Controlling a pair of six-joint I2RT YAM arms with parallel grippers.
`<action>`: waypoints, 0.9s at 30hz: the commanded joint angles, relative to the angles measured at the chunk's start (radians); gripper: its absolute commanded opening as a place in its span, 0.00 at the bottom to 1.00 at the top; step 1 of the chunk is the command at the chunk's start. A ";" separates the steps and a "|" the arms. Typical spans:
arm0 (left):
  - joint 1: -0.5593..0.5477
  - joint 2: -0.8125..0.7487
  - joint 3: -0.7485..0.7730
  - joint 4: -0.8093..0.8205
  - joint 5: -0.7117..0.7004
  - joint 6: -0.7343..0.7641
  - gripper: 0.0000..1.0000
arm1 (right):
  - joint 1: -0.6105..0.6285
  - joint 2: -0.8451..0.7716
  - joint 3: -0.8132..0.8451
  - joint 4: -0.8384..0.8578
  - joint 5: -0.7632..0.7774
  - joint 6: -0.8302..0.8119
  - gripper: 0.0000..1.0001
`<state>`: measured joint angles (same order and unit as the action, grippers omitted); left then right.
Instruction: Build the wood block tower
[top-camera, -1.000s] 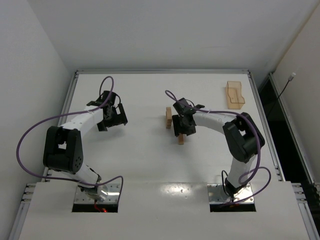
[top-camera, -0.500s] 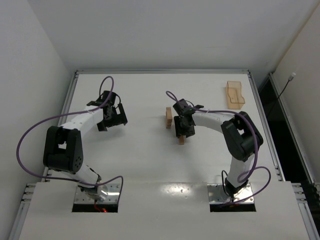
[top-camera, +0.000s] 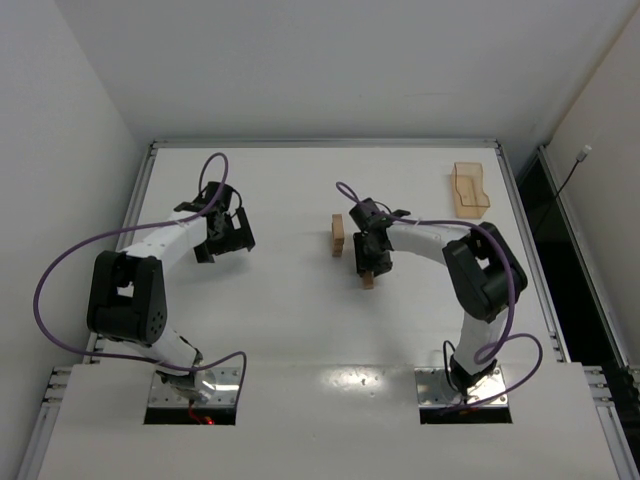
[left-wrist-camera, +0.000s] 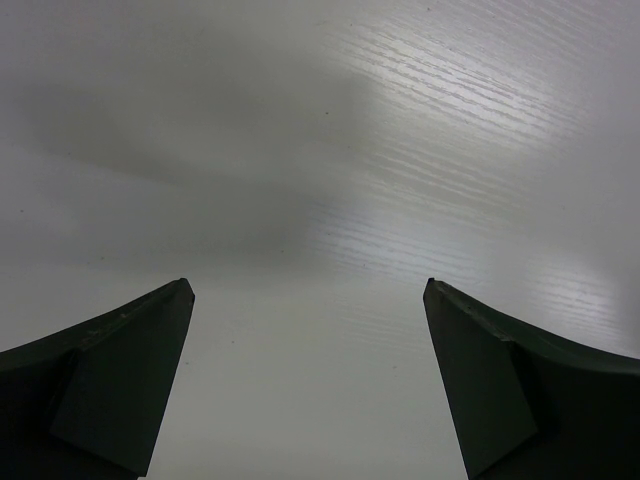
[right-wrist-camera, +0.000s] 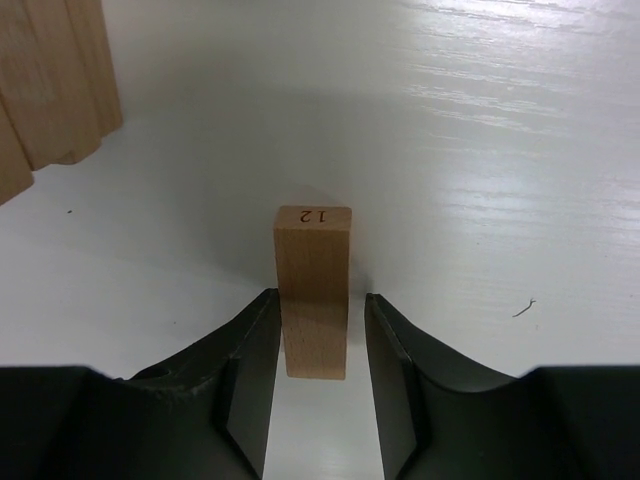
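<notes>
The right hand (top-camera: 369, 264) is reaching toward the middle of the white surface (top-camera: 290, 330), down over a single loose wood block (top-camera: 368, 281). In the right wrist view that block (right-wrist-camera: 313, 270) sits squarely between the two fingers (right-wrist-camera: 250, 370) of the right hand (right-wrist-camera: 320, 300), its far end stamped "12". The finger on the view's left appears to touch the block's side, while a thin strip of surface shows between the block and the other finger. So the hand is parted around the block, not clenched on it, and the block rests on the surface. I cannot tell whether it stands on end or lies flat.

The wood block tower (top-camera: 338, 236) stands near the centre of the surface, just to the left of the right hand and a little farther from the arm bases. It is close to the loose block but apart from it. From the wrist, the tower (right-wrist-camera: 50, 80) fills the upper left corner.

The left hand (top-camera: 226, 236) hangs over the left part of the surface, well away from the tower. Its fingers are spread wide, and the left hand (left-wrist-camera: 308, 290) has only bare surface between them.

A translucent tan tray (top-camera: 469, 190) sits in the far right corner
</notes>
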<state>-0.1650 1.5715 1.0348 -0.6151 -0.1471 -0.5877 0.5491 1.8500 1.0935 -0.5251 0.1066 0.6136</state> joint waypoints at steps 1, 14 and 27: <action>-0.008 -0.002 0.021 0.005 -0.011 -0.003 1.00 | -0.017 0.006 -0.007 0.005 0.019 0.020 0.34; -0.008 -0.002 0.021 0.005 -0.011 -0.003 1.00 | -0.072 -0.142 0.021 -0.047 0.094 -0.021 0.00; -0.008 0.022 0.099 -0.014 -0.020 0.029 1.00 | -0.146 -0.072 0.461 -0.282 -0.183 -0.187 0.00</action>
<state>-0.1650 1.5837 1.0733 -0.6281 -0.1543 -0.5762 0.4122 1.7161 1.4494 -0.7040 0.0528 0.4919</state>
